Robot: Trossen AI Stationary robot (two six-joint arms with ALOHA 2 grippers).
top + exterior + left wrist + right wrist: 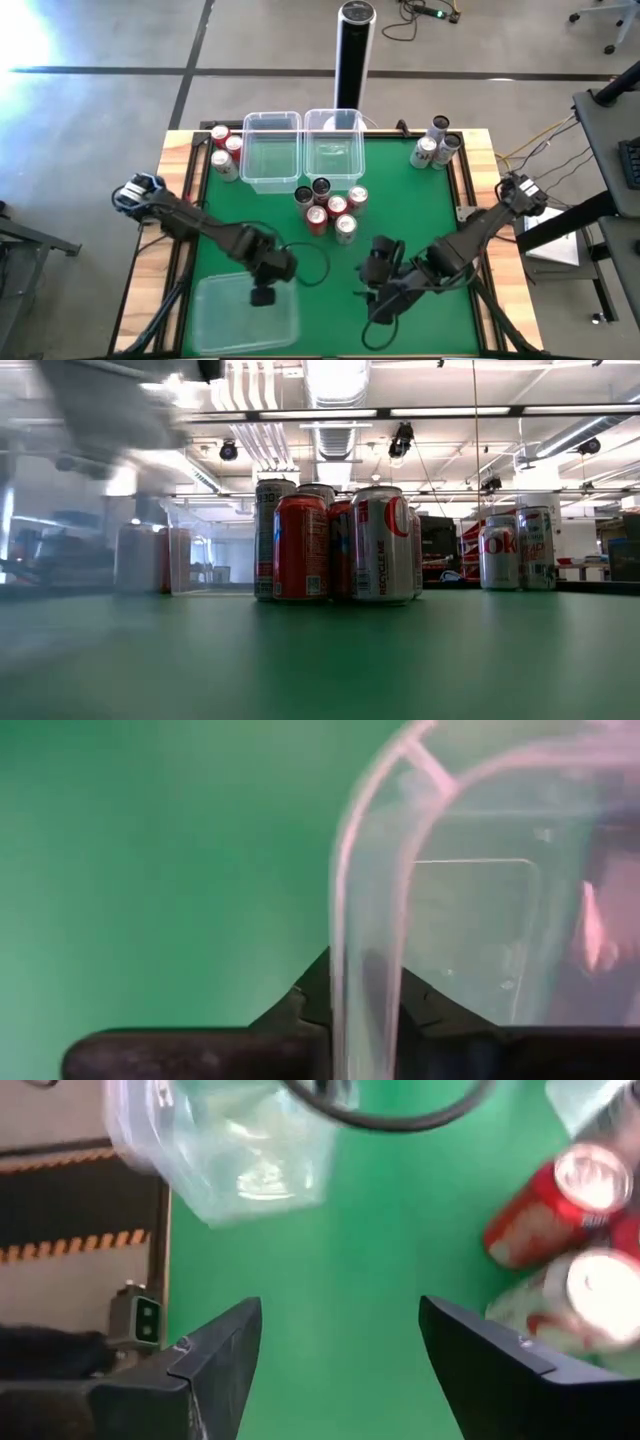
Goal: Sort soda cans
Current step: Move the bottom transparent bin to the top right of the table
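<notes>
My left gripper (262,296) is over the table's near left part, shut on a clear plastic bin (243,312). My right gripper (374,300) hovers open near the front edge, right of the middle, with only green table between its fingers (340,1370). Several soda cans (328,207), red, dark and silver-white, stand upright in a cluster at the table's middle (335,545). Three more cans (224,152) stand at the far left beside the bins. Another three (435,148) stand at the far right (515,548). My left gripper holds the clear bin by its rim (362,970), at the side that faces the table's middle. The thin wall runs between the two fingers, one inside the bin and one outside. Whether the bin's base rests on the table does not show.
Two more clear bins (272,150) (335,148) stand side by side at the far edge. A tall black-and-silver post (354,45) rises behind them. Open green surface lies between the can cluster and the near edge. Wooden rails (180,180) frame the table.
</notes>
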